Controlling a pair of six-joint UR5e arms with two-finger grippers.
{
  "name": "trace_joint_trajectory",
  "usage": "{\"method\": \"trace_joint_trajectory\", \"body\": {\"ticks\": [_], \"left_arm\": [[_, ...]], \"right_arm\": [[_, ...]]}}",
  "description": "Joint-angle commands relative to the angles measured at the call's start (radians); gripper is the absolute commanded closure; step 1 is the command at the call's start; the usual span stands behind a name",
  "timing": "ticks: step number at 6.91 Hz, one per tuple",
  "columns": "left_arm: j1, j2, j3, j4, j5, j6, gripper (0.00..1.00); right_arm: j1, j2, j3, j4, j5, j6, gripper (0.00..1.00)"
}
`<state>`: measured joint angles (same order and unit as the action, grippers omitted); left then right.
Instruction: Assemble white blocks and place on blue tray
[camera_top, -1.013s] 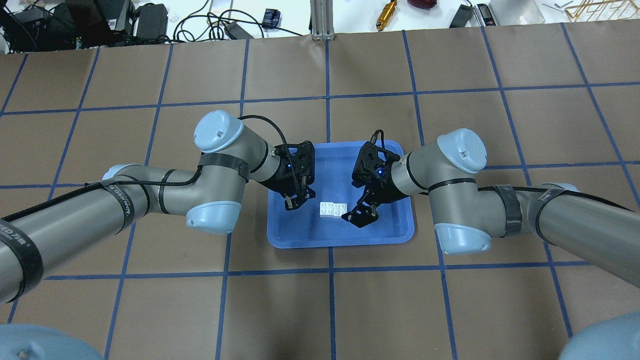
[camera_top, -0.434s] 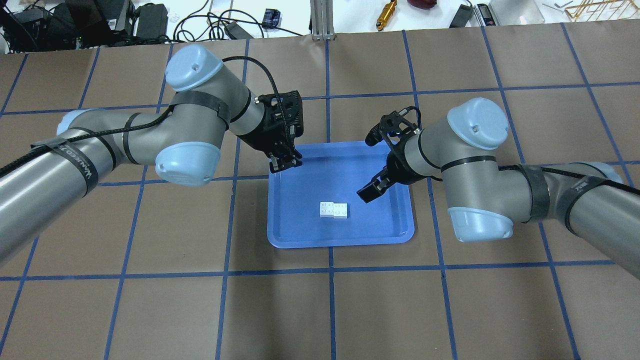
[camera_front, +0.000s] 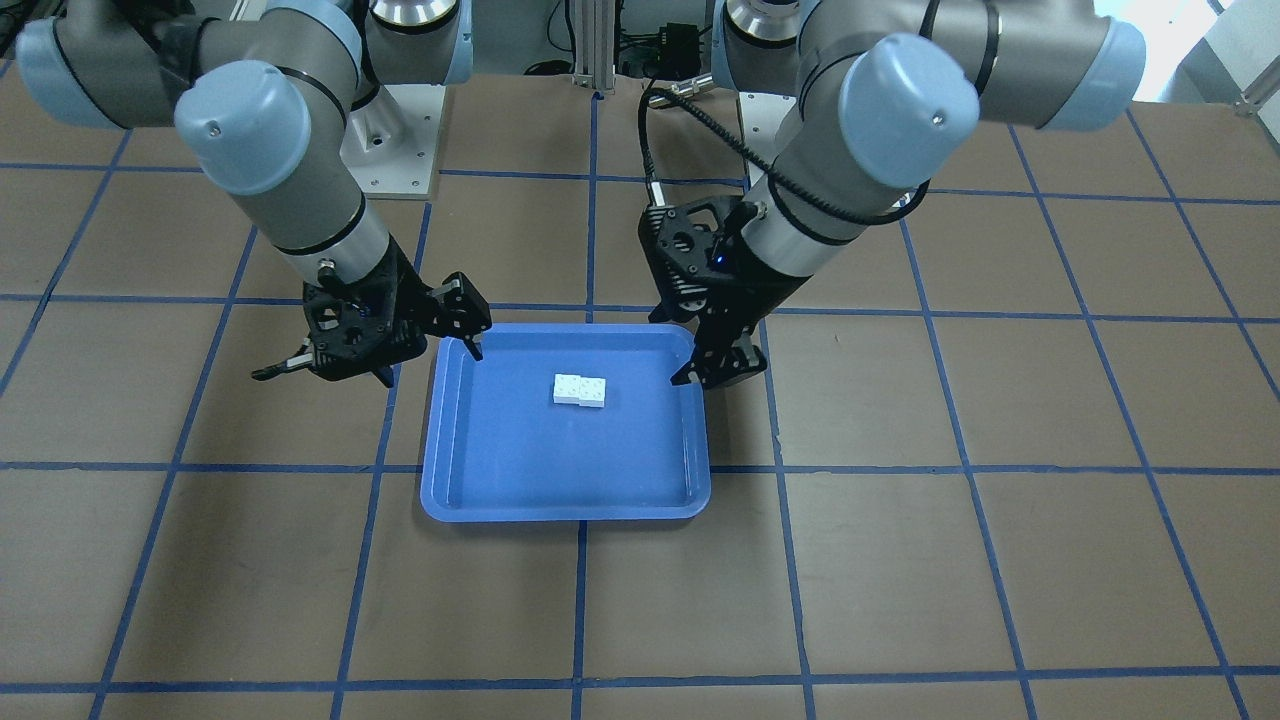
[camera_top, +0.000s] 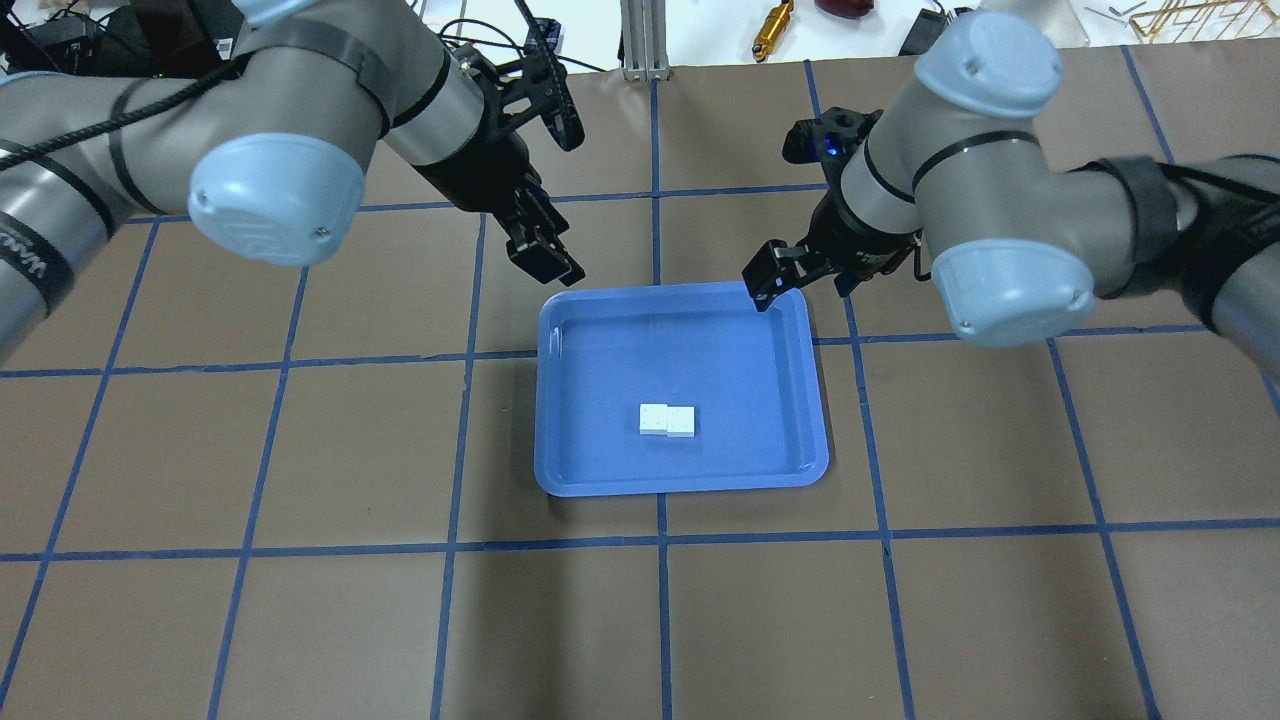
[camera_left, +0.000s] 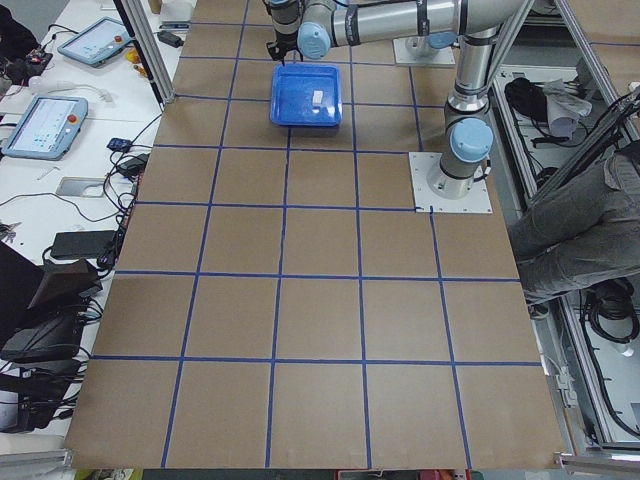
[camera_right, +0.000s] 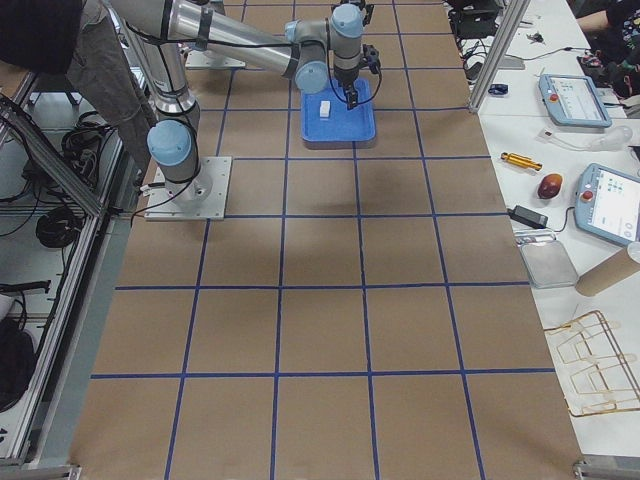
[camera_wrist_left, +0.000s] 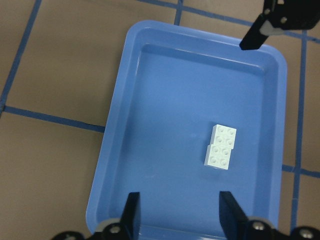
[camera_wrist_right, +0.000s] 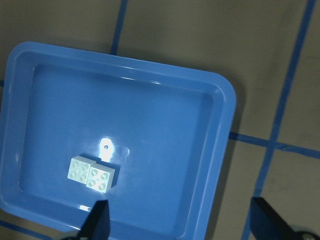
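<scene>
The two white blocks (camera_top: 668, 420) lie joined side by side, slightly offset, on the floor of the blue tray (camera_top: 700, 340). They also show in the front view (camera_front: 580, 390) and in the left wrist view (camera_wrist_left: 221, 146) and right wrist view (camera_wrist_right: 93, 175). My left gripper (camera_top: 545, 255) is open and empty, raised above the tray's far left corner. My right gripper (camera_top: 803, 280) is wide open and empty, raised above the tray's far right corner. Both are well apart from the blocks. In the front view the left gripper (camera_front: 715, 372) is on the right and the right gripper (camera_front: 428, 358) on the left.
The tray sits mid-table on brown paper with blue tape lines. Cables, tools and boxes (camera_top: 420, 45) lie beyond the table's far edge. Tablets (camera_right: 600, 200) lie on a side bench, and a person (camera_left: 580, 230) sits by the robot base.
Both grippers have lifted away from the blocks and drawn back to the tray's far corners, the arms rising. The joined blocks have stayed where they were on the tray.
</scene>
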<state>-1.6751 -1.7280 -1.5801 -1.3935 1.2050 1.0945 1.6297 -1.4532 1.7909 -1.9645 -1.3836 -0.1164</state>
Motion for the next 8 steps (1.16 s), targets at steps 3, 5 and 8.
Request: {"method": "trace_joint_trajectory", "body": {"ticks": [3,5,8], "left_arm": [[0.112,0.177,0.069,-0.329,0.123,-0.367,0.00],[0.113,0.220,0.065,-0.320,0.308,-0.685,0.00],[0.121,0.223,0.057,-0.206,0.363,-0.924,0.00]], "right_arm": [[-0.071,-0.068,-0.203,0.392,-0.136,0.222,0.00],[-0.070,-0.165,-0.199,0.490,-0.163,0.268,0.00],[-0.071,-0.185,-0.197,0.510,-0.187,0.261,0.00]]}}
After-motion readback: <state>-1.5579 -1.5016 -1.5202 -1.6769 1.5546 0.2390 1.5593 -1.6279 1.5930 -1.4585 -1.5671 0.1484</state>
